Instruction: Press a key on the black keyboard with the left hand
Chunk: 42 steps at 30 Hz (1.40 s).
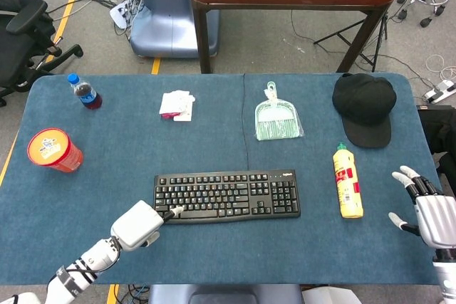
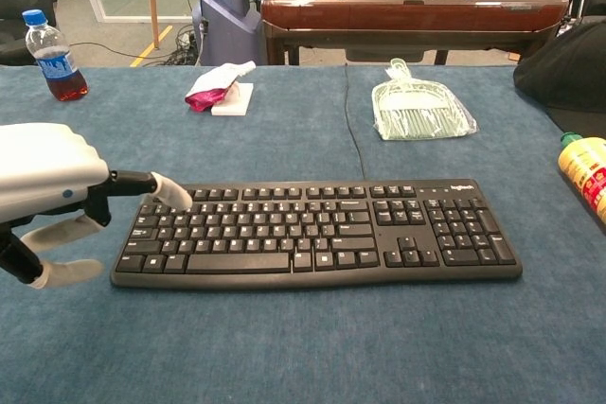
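The black keyboard (image 1: 228, 195) (image 2: 322, 231) lies flat at the middle of the blue table, near the front edge. My left hand (image 1: 137, 224) (image 2: 43, 182) is at the keyboard's left end and holds nothing. One finger points out, and its fingertip (image 1: 175, 211) (image 2: 176, 195) is over the left-hand keys; contact with a key cannot be told. Its other fingers hang apart below. My right hand (image 1: 431, 213) hovers at the table's right edge with fingers spread and empty, seen only in the head view.
A yellow bottle (image 1: 347, 180) (image 2: 587, 167) lies right of the keyboard, below a black cap (image 1: 365, 105). Behind the keyboard are a green dustpan (image 1: 277, 115) (image 2: 417, 106) and a white-pink cloth (image 1: 177, 105) (image 2: 220, 85). A red canister (image 1: 54, 149) and a drink bottle (image 1: 85, 91) (image 2: 55, 43) stand at the left.
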Each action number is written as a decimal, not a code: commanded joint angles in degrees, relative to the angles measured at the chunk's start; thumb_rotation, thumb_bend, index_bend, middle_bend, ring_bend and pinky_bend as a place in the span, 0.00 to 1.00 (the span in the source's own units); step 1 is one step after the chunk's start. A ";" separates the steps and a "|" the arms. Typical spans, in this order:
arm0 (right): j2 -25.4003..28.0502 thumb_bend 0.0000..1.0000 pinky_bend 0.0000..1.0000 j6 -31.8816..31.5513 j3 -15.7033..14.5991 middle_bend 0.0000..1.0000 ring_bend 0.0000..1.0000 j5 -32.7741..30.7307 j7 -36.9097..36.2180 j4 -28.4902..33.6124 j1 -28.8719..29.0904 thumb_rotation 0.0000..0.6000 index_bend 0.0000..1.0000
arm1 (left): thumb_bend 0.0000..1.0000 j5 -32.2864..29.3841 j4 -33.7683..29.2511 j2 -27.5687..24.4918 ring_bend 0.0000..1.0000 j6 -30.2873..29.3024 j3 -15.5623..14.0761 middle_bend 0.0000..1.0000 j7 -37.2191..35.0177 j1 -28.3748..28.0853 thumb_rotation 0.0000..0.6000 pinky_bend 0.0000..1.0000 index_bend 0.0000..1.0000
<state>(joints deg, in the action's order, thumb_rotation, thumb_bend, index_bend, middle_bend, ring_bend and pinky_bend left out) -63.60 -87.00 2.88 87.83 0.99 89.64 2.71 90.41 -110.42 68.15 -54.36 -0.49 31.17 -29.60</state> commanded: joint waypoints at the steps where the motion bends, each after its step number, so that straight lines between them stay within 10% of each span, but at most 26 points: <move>1: -0.01 0.04 0.52 -0.12 0.03 0.18 0.22 0.04 -0.10 -0.01 -0.04 1.00 0.24 | 0.31 -0.69 0.32 0.52 0.97 0.52 -0.23 0.89 0.50 -0.35 1.00 1.00 0.17; 42: 1.29 0.04 0.52 0.63 0.28 0.18 0.22 0.24 1.31 1.54 0.75 1.00 0.24 | 0.31 -13.50 3.39 5.24 0.97 3.28 -3.32 0.91 9.62 -3.40 1.00 1.00 0.14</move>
<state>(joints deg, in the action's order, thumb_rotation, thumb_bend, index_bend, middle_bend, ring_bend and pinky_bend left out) -62.32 -86.38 3.16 88.07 2.30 91.18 3.46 77.29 -107.18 73.30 -51.12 -3.69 40.51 -32.87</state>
